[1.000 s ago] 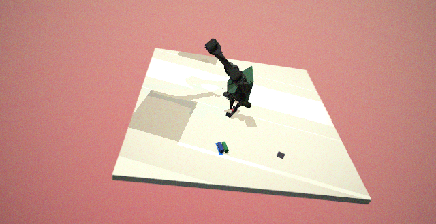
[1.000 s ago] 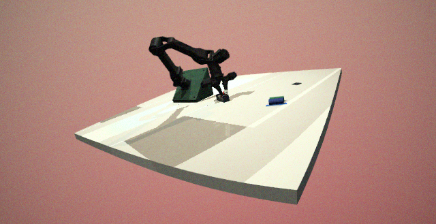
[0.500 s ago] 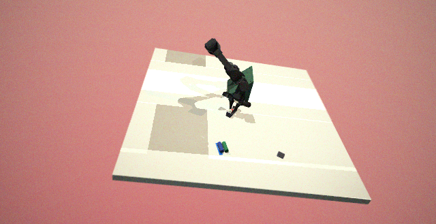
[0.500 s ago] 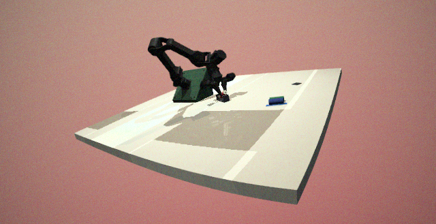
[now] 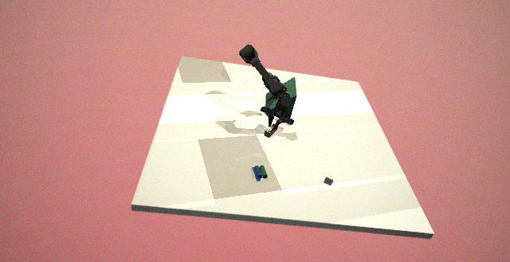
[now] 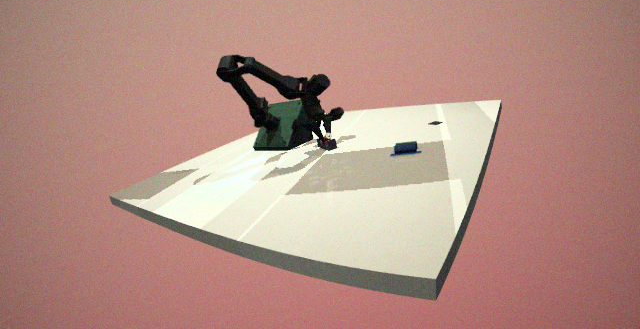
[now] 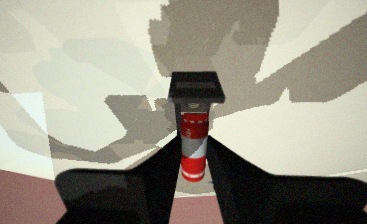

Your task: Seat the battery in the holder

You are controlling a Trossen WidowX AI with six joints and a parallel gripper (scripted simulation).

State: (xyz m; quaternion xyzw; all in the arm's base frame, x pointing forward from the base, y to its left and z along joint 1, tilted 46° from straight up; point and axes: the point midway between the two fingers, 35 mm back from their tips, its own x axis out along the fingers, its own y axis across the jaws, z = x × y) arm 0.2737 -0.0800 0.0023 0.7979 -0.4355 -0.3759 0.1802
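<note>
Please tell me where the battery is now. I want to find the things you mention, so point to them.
In the wrist view, the red-and-white battery (image 5: 271, 128) (image 6: 328, 137) (image 7: 194, 147) is between the jaws, just below the black holder's (image 5: 268, 134) (image 6: 328, 144) (image 7: 196, 86) far end, right of centre.

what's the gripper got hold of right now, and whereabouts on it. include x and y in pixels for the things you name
A red-and-white striped cylindrical battery (image 7: 194, 146), held by its sides around the pale middle band and lower red part.

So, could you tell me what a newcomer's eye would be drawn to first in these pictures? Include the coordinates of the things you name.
Probably the red-and-white battery (image 7: 194, 147), pinched between the jaws and lined up with the black holder (image 5: 268, 134) (image 6: 327, 144) (image 7: 196, 87). Next would come the black arm (image 5: 274, 86) (image 6: 272, 75), bent high over its green base (image 5: 292, 88) (image 6: 280, 134) on the pale tabletop (image 5: 319, 150) (image 6: 350, 224). Away from the arm, a blue cylinder and a green one (image 5: 263, 171) lie side by side.
</note>
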